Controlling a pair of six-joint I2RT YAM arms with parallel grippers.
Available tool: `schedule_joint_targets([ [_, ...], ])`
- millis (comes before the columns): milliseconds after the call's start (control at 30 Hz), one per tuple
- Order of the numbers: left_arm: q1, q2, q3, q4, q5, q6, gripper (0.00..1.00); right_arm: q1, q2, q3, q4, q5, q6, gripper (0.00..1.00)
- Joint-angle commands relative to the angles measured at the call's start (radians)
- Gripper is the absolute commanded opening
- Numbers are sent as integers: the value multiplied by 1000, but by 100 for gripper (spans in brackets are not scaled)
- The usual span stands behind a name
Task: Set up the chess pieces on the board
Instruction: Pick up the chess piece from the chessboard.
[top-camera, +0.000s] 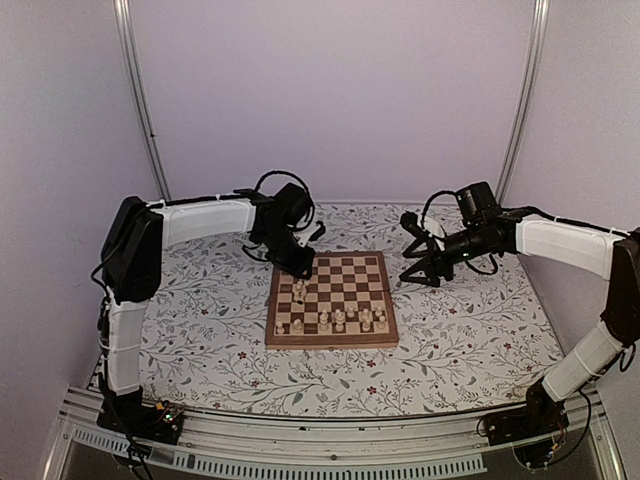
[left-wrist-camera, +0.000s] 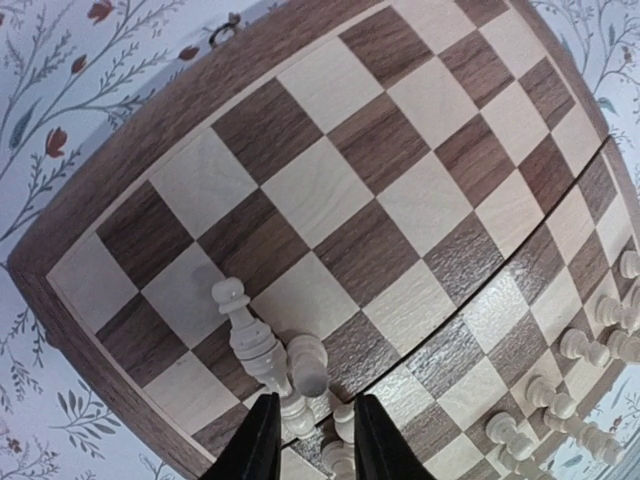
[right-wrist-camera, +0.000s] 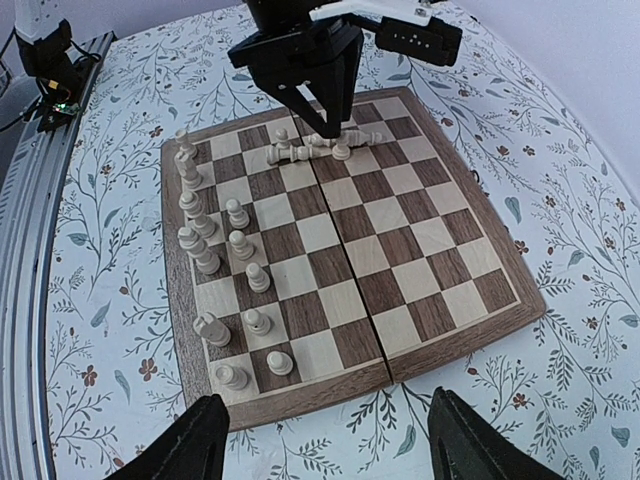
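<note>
**Left end effector over toppled chess pieces**

Its fingers are standing narrowly parted around them; whether they are pinching one cannot be told. The pieces are lying by the left edge of the board, blurred in the top view. The right end effector, spread wide, is hovering off the board's right edge; its camera is showing standing chess pieces lining the near edge.

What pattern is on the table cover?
The table cover is pale with grey vines, red flowers; right wrist view.
</note>
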Motion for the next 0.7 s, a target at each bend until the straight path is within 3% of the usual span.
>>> schedule_joint_targets([
  [0, 13, 41, 48, 20, 25, 10, 26, -1, 14, 3, -14, -4, -10, 71],
  [433, 10, 87, 95, -12, 2, 1, 24, -2, 15, 2, -15, -4, -11, 71],
  [667, -1, 86, 112, -18, 16, 4, 13, -2, 13, 3, -15, -3, -11, 71],
])
